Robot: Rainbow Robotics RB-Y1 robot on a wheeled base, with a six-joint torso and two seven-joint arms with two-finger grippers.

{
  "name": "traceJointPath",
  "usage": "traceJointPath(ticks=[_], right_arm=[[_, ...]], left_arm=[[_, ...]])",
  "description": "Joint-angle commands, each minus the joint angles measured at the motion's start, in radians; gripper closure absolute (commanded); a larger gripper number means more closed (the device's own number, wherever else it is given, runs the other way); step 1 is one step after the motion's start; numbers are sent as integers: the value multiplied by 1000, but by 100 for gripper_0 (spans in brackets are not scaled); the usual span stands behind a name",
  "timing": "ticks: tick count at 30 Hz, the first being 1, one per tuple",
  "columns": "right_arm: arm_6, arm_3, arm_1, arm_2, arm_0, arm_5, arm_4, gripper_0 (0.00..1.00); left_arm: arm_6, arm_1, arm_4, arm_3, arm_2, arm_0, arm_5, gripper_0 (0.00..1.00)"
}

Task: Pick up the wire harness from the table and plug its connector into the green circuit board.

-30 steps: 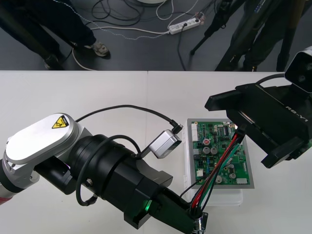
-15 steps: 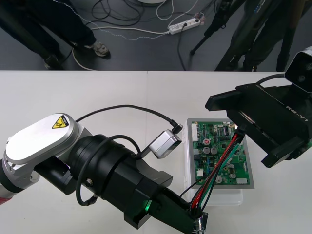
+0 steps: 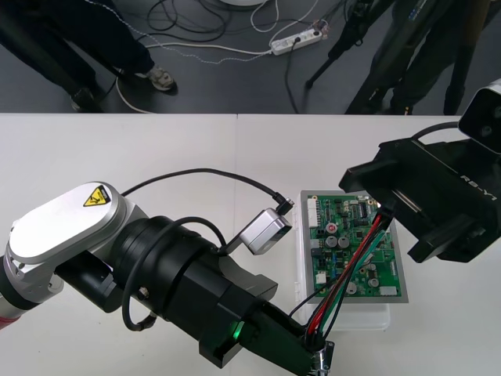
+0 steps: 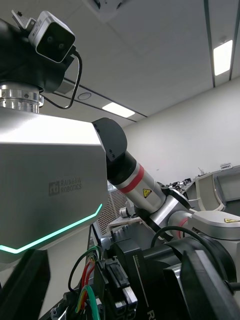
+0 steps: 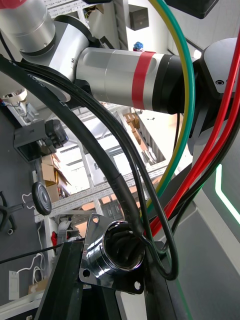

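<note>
The green circuit board point(image 3: 335, 252) is seen on its white base point(image 3: 344, 316) on the right half of the desk point(image 3: 156, 149), closer to the right edge than to the left one and apart from the far edge. The wire harness point(image 3: 354, 265) is lifted off the desk and is stretched over the board between the two grippers. The left gripper point(image 3: 315, 356) is placed at the near corner of the white base, and its fingers point(image 5: 62, 285) are closed on the round metal socket point(image 5: 112, 250), whose flange is gripped from both sides. From the socket the red, black and green wires are led in a slant across the board up to the right gripper point(image 3: 387, 205), which is held above the far right corner of the board. In the right wrist view the fingers point(image 4: 25, 287) of this gripper are seen wide apart, and the small black plug point(image 4: 117, 286) with the wire ends is found in the gap between them, touched by neither finger. The plug is hidden under the gripper in the front view, so it cannot be told for sure whether it is seated in the board.
</note>
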Motion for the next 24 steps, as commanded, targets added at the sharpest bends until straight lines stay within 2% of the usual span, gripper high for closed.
traceJointPath(ticks=[1,24], right_arm=[[-19,-40,-30,11,16,-4,16,100],[-16,-10,-34,8,17,-4,-19,100]], left_arm=[[-2,-25,13,-36,29,-35,16,100],[-8,-26,16,-36,29,-35,29,100]])
